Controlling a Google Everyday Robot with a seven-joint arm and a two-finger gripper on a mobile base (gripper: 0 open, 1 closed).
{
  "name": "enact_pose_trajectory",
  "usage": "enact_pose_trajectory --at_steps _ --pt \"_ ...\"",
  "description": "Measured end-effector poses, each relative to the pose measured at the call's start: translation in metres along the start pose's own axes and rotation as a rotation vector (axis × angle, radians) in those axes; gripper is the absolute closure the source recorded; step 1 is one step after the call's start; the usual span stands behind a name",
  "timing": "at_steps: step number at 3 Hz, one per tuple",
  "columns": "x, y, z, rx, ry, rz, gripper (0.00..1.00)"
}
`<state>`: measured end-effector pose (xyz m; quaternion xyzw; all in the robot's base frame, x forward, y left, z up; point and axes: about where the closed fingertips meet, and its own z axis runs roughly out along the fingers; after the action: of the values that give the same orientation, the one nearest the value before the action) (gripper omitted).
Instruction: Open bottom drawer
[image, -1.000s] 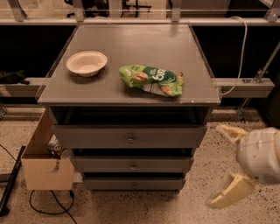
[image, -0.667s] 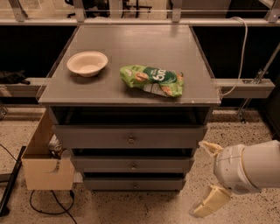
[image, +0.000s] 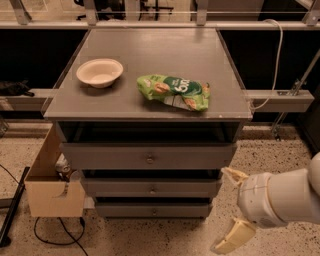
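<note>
We see the gripper (image: 220, 209) at lower right of the frame, low near the floor, just off the right end of the drawer stack. Its two pale fingers (image: 234, 176) are spread wide apart, one above & one below, w/ nothing between them. They point left toward the cabinet. Behind them a rounded white wrist and arm (image: 280, 197) run off the right edge.

Closest to the claw is the bottom drawer (image: 135, 210), the lowest and thinnest of three dark grey fronts, fully pushed in. Its small round knob (image: 154, 211) sits at centre, well left of the gripper. Above it we see the middle drawer (image: 125, 188), then the tall top drawer (image: 110, 156), both closed, each w/ a centre knob.

On the grey cabinet top (image: 150, 50) a green snack bag (image: 174, 91) lies right of centre. A shallow white bowl (image: 100, 72) stands to its left, apart from it.

On the speckled floor (image: 150, 240) to the left, a brown cardboard box (image: 50, 197) leans against the cabinet side. A black cable (image: 47, 236) loops beneath it. A white cable (image: 276, 60) hangs at upper right.
</note>
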<state>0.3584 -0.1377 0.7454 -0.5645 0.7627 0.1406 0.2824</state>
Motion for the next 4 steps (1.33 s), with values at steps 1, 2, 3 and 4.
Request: enact_pose_trajectory --at_steps 1,2,3,4 --pt "0.024 0.004 0.045 -0.012 0.03 -0.022 0.0" --pt "0.054 -0.003 0.084 0.007 0.052 -0.051 0.0" --pt "0.074 -0.021 0.11 0.063 0.082 -0.13 0.0" --pt "0.1 -0.054 0.119 0.129 0.163 -0.202 0.0"
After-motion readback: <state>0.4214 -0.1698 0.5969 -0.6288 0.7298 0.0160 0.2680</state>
